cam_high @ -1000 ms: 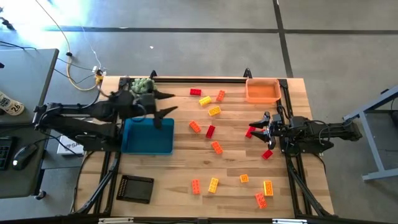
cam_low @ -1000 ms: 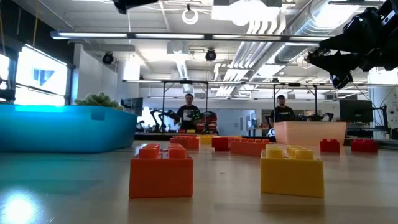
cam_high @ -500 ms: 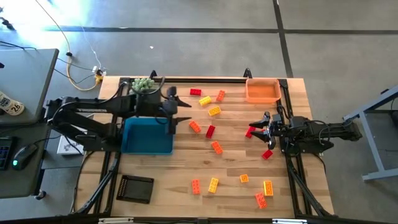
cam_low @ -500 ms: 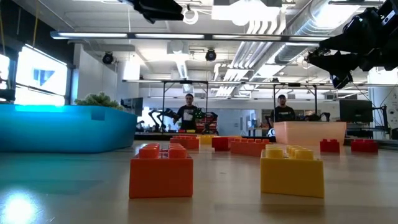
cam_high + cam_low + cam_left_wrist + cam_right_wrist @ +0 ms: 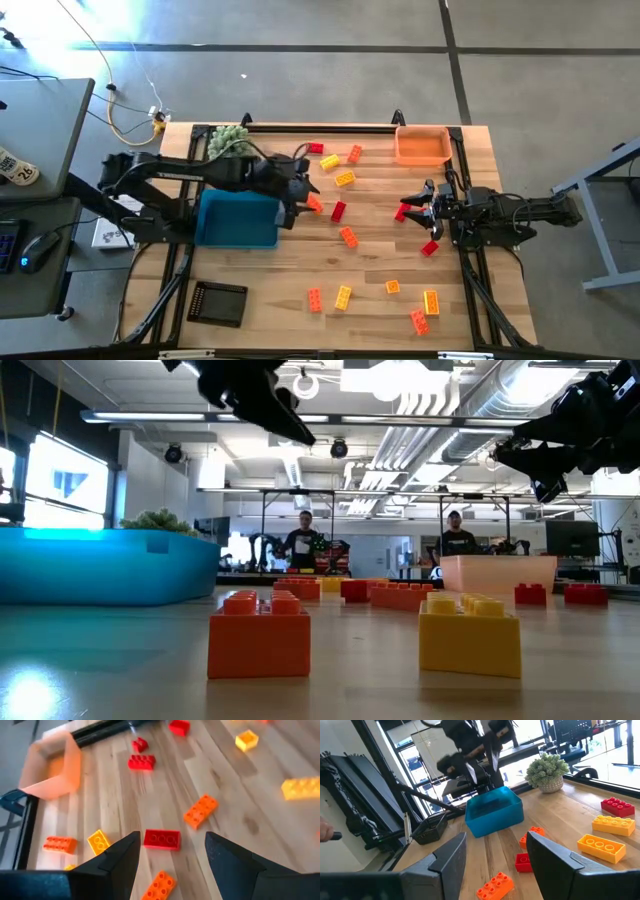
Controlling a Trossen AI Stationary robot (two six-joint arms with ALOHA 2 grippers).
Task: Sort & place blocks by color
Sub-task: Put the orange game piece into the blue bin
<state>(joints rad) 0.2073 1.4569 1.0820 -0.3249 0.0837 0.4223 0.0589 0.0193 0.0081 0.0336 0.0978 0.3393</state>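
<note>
Red, orange and yellow blocks lie scattered flat on the wooden table. My left gripper hangs open above the table, just right of the blue tray, slanting down toward the table's right. In the left wrist view my left gripper looks past its open fingers at a red block, with an orange block beyond and another orange block nearer. My right gripper waits open above the table's right side, over a red block; nothing shows between its fingers.
An orange tray stands at the far right corner. A fuzzy green plant sits at the far edge behind the blue tray. A black gridded tray lies near the front left. Two people stand in the room beyond.
My left gripper has swung from over the blue tray and plant toward the table's right, come down and tipped its fingers downward. It now hangs over the orange and red blocks beside the tray, still open. No block has moved.
</note>
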